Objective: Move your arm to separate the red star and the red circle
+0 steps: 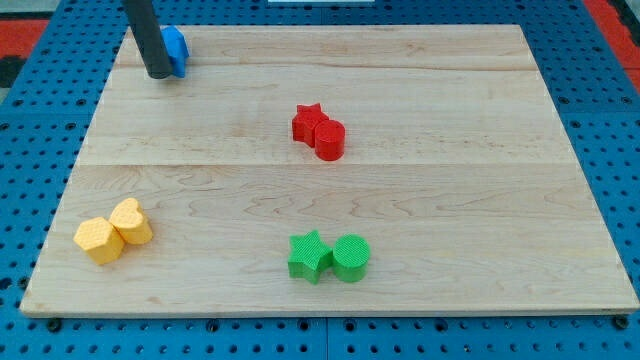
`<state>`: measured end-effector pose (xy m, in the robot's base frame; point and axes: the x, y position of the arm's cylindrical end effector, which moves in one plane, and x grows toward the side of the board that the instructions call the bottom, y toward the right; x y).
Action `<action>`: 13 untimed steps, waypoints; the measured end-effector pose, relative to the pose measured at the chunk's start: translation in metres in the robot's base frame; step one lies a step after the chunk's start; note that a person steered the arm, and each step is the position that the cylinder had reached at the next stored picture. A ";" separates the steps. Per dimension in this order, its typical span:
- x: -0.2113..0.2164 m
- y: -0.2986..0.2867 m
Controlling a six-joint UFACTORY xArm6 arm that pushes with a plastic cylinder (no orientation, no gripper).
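Red star (308, 121) touches red circle (329, 139); my tip (159, 74), a bare rod without fingers, sits far left beside blue block (176, 48). Off-centre push risks dragging both together.

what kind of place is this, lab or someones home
Most likely a robotics lab bench: a wooden board lies on a blue perforated mounting plate, small printed blocks like the red star sit paired on it, and my tip rests there.

My tip (160, 75) — dark, straight, round rod
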<state>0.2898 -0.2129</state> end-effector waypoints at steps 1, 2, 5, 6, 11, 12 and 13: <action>0.001 0.023; -0.003 0.039; -0.011 0.172; 0.012 0.288; 0.099 0.178; 0.068 0.167; 0.041 0.166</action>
<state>0.3311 -0.0465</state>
